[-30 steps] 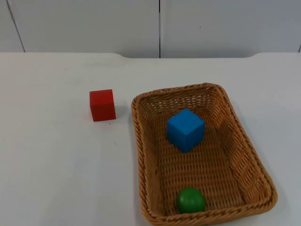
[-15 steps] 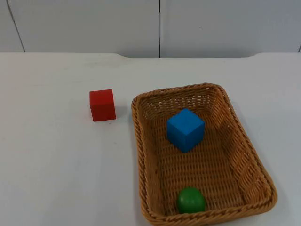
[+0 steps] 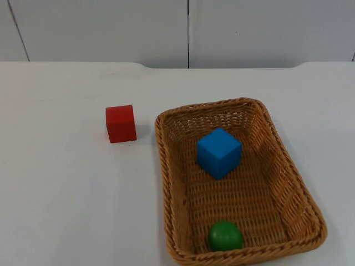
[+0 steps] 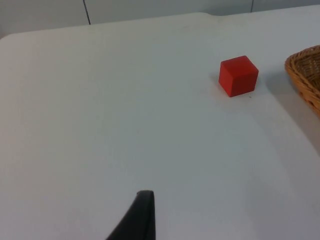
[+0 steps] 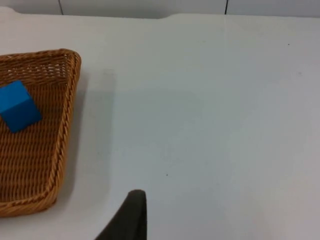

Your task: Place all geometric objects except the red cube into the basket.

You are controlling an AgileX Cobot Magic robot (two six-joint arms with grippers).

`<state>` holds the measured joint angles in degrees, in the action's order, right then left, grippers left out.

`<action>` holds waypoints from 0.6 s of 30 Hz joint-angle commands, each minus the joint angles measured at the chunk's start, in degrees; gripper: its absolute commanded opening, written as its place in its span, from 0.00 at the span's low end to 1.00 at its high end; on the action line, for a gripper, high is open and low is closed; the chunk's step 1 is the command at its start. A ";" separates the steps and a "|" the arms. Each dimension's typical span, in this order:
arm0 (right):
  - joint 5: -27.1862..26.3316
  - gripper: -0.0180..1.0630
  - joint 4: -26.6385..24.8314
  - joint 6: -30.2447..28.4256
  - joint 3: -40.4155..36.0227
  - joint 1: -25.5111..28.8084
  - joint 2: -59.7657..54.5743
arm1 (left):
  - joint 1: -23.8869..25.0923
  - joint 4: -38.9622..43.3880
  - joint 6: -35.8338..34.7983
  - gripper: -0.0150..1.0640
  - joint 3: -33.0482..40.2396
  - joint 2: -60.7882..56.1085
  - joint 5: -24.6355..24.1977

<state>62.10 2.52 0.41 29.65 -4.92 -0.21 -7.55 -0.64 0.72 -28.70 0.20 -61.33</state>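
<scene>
Inside the basket [image 3: 166, 166] sit blue cube [image 3: 219, 153] and green ball [image 3: 225, 236]; pincer states unclear.

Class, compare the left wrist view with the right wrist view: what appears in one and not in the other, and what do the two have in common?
Left wrist view alone: the red cube, standing on the table apart from the basket.

Right wrist view alone: the blue cube, lying inside the basket.

Shared: the wicker basket, the white table and the grey partition wall. Each view also has one black fingertip over bare table, the left gripper's and the right gripper's, both holding nothing.
</scene>
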 commanded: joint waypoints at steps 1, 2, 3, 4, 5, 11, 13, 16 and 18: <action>-0.37 0.99 -0.11 -0.05 -0.07 0.32 0.21 | 0.18 -0.15 0.01 0.99 0.31 -0.20 -0.21; -0.37 0.99 -0.11 -0.05 -0.07 0.32 0.21 | 0.18 -0.15 0.01 0.99 0.31 -0.20 -0.21; -0.37 0.99 -0.11 -0.05 -0.07 0.32 0.21 | 0.18 -0.15 0.01 0.99 0.31 -0.20 -0.21; -0.37 0.99 -0.11 -0.05 -0.07 0.32 0.21 | 0.18 -0.15 0.01 0.99 0.31 -0.20 -0.21; -0.37 0.99 -0.11 -0.05 -0.07 0.32 0.21 | 0.18 -0.15 0.01 0.99 0.31 -0.20 -0.21; -0.37 0.99 -0.11 -0.05 -0.07 0.32 0.21 | 0.34 -0.15 0.01 0.99 0.30 -0.20 -0.21; -0.37 0.99 -0.11 -0.05 -0.07 0.32 0.21 | 0.34 -0.15 0.01 0.99 0.30 -0.20 -0.21; -0.37 0.99 -0.11 -0.05 -0.07 0.32 0.21 | 0.82 -0.15 0.01 0.99 0.30 -0.20 -0.21; -0.37 0.99 -0.11 -0.05 -0.07 0.32 0.21 | 2.15 -0.08 0.12 0.99 0.30 -0.20 -0.21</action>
<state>62.10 2.52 0.41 29.65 -4.92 -0.21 -6.02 -0.64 0.72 -28.70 0.20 -61.33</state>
